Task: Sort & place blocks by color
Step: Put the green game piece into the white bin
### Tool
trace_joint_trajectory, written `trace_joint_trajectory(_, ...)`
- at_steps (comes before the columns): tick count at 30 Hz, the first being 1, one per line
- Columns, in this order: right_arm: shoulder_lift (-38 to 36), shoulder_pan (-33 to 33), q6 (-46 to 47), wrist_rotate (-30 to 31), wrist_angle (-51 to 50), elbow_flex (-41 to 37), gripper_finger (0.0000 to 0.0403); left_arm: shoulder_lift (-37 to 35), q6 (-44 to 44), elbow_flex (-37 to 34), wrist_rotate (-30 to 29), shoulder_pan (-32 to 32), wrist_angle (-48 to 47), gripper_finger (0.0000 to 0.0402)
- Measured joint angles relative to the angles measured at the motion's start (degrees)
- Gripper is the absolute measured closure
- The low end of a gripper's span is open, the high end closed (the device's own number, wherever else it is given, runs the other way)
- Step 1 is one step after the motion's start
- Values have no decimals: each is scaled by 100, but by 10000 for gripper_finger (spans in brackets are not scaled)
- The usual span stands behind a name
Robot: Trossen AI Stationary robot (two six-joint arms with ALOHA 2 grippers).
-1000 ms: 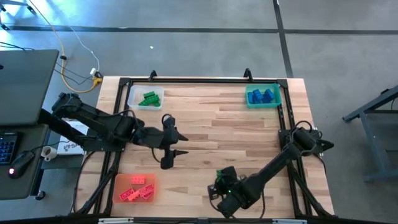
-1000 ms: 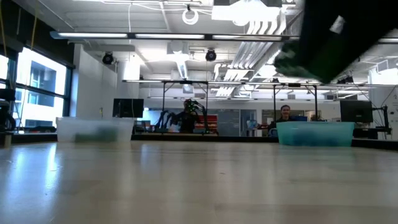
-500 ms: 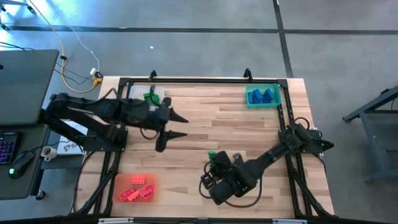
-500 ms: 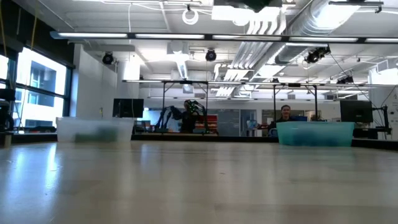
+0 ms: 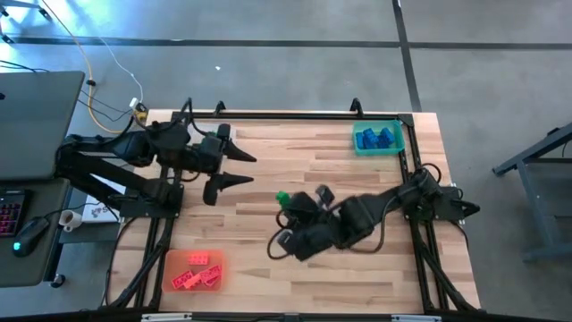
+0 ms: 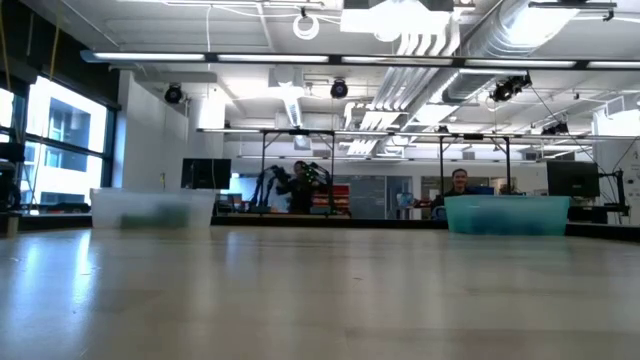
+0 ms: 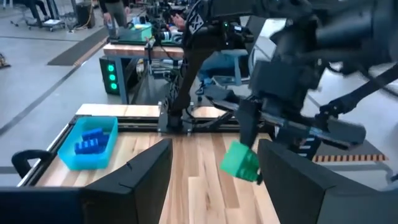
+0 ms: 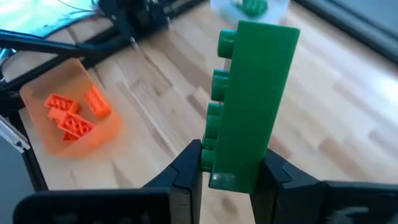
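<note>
green block clamped in right end effector; left end effector wide, empty.

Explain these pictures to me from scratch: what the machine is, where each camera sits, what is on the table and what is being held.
It is a robot with two dark arms at a wooden table, each ending in a two-finger gripper. One camera looks straight down, one sits at table height, and one rides on each wrist.

From above, the left gripper hangs open and empty near the table's far left. The right gripper, over the middle, is shut on a green block, seen close up in the right wrist view and from across the table in the left wrist view.

Three trays hold sorted blocks: blue blocks in the blue tray at the far right corner, red blocks in the orange tray at the near left, and green ones in a clear tray at the far left, mostly hidden from above by the left arm.
</note>
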Motion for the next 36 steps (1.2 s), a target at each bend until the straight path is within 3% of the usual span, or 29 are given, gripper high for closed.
trace_joint_trajectory(4,-43,-270,-1043,-31,133,377,335,-57,73,0,-6,11,56,178)
trace_joint_trajectory(12,-449,-925,-2874,-918,1056,229,335,-10,111,0,-24,18,262,178)
trace_joint_trajectory(21,-567,-1478,-3952,-1828,1408,365,335,13,59,0,-9,447,441,178)
trace_joint_trajectory(29,-597,-1866,-4514,-2583,1788,365,335,6,-229,0,1087,943,562,178)
trace_joint_trajectory(36,-597,-2132,-4726,-3058,2108,365,335,-7,-343,9,1503,1200,594,178)
